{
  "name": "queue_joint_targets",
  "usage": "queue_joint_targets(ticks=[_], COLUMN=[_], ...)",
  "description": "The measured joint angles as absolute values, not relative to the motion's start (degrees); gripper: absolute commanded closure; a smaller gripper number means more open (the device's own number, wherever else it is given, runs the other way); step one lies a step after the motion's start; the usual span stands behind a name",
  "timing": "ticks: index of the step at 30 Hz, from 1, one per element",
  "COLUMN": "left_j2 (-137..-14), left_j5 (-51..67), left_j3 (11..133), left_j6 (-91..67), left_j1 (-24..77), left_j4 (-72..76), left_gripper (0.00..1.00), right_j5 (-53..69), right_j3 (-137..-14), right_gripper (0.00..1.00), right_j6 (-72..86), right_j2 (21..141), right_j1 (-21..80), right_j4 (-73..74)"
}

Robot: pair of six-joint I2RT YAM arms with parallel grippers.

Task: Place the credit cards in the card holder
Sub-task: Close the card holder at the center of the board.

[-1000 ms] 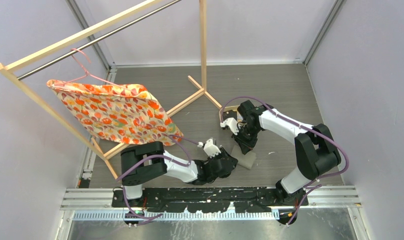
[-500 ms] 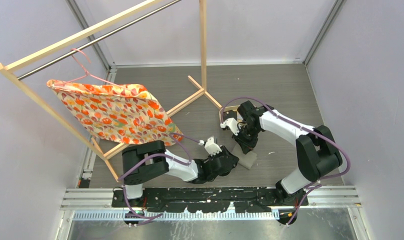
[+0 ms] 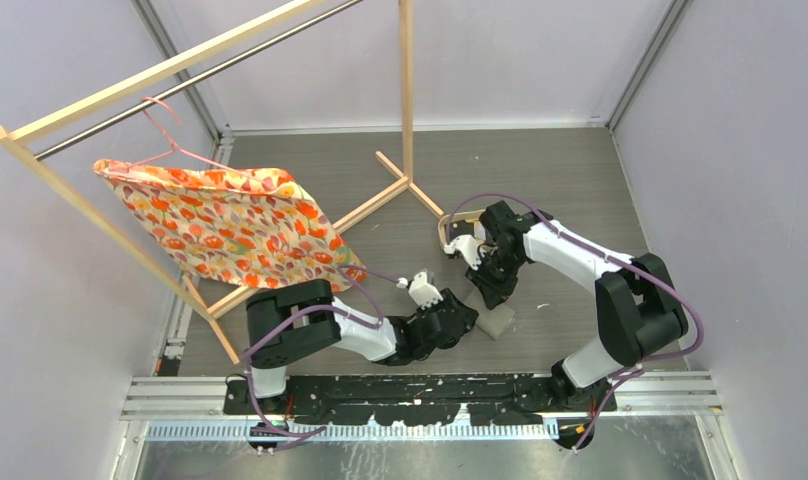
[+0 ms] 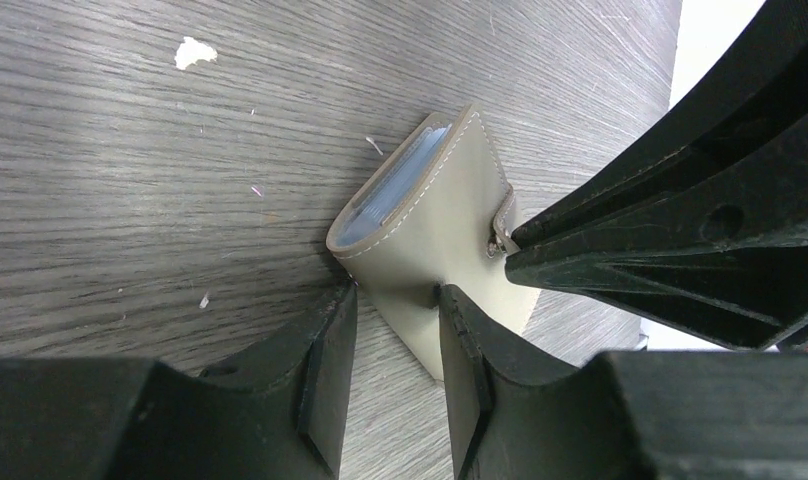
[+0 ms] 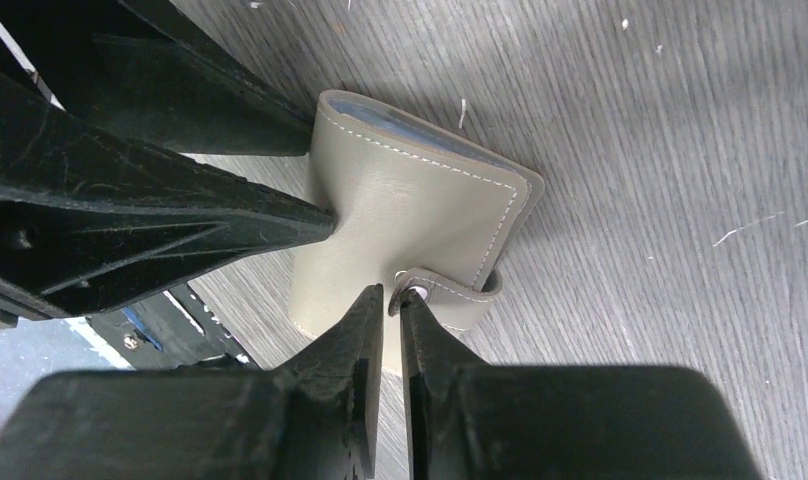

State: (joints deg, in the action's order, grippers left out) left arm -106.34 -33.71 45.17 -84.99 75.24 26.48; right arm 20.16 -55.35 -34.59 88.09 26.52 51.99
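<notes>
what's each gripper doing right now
Left gripper: fingers part open at the grey-taupe folding card holder.
Right gripper: fingers almost together at the holder's snap tab; whether they grip it cannot be told.

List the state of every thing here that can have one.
wallet: folded shut.
left fingers: part open astride the wallet's edge.
right fingers: a narrow gap apart, at the strap's snap end.
strap: bowed out, snap end at the right fingers' tips.
cloth: hanging on the hanger.
hanger: hooked over the rail.
</notes>
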Motion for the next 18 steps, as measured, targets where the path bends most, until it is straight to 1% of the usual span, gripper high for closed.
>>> queue_joint_targets(ticks=[5,12,15,18], left_j2=[-106.4,-106.2,-106.0,-105.7], left_j5=[-33.3,-32.5,-31.8,-31.4], left_j3=[45.2,45.1,45.1,45.1], left_j6=[-84.3,-80.9,-78.9,-77.4], left_j1=[75.2,75.2,75.2,75.2], left_j4=[26.8,27.3,27.4,27.6], left_gripper=[0.61,0.59,0.59,0.59], right_j5=[21.8,22.8,23.1,23.5], right_j3=[-55.4,-55.4,-55.4,-55.4], right_gripper=[0.76,0.75,0.77,0.84], right_j6=[-34.3,-34.0,-33.9,-33.8], right_j2=[87.7,86.8,86.8,86.8], right_j1=[25.4,24.6,24.6,24.6], right_j4=[52.3,52.3,52.4,52.5])
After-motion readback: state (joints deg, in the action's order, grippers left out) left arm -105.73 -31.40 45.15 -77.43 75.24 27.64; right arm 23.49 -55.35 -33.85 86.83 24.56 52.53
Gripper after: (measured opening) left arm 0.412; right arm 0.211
